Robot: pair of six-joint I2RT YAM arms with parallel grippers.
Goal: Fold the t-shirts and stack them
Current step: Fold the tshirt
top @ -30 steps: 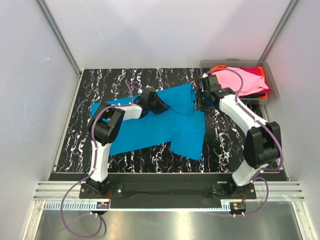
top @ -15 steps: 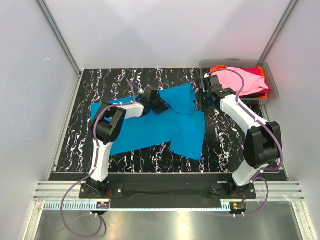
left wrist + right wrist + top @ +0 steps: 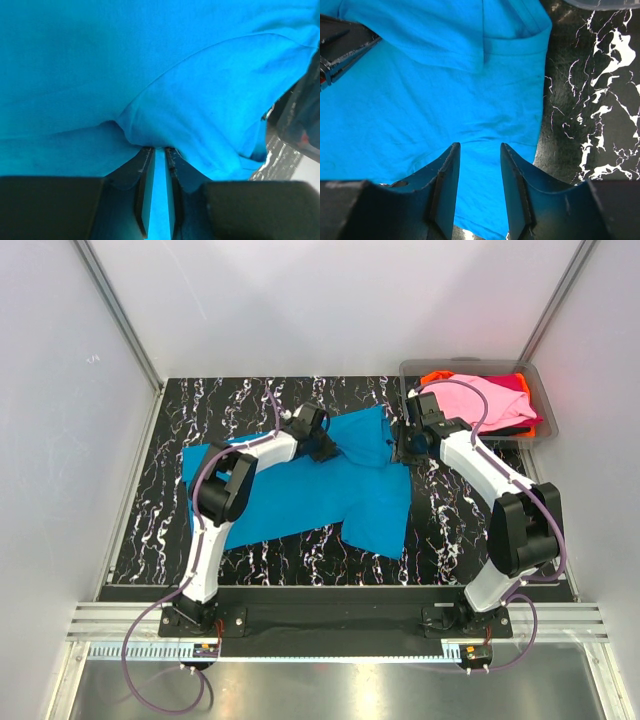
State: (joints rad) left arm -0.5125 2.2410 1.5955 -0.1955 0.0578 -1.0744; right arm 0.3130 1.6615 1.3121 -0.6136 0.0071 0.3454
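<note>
A bright turquoise t-shirt [image 3: 300, 495] lies spread on the black marbled table, with its far right part folded over. My left gripper [image 3: 325, 445] sits low on the shirt's far middle. Its jaws are nearly together, with a ridge of the blue cloth [image 3: 150, 60] bunched at the tips [image 3: 159, 149]. At the shirt's far right edge my right gripper [image 3: 403, 445] hovers open over flat blue cloth [image 3: 420, 100], with nothing held between its fingers [image 3: 480, 146]. More t-shirts lie in the bin: a light pink one [image 3: 480, 400] on top, with orange [image 3: 436, 375] and magenta [image 3: 515, 382] beneath.
The clear grey plastic bin [image 3: 543, 400] stands at the table's far right corner, just behind the right arm. Bare marbled table [image 3: 590, 100] shows right of the shirt's edge. White walls close in the table on three sides.
My left gripper has stayed nearly in place on the shirt, its jaws closing a little more on the fold. The right gripper has barely moved.
</note>
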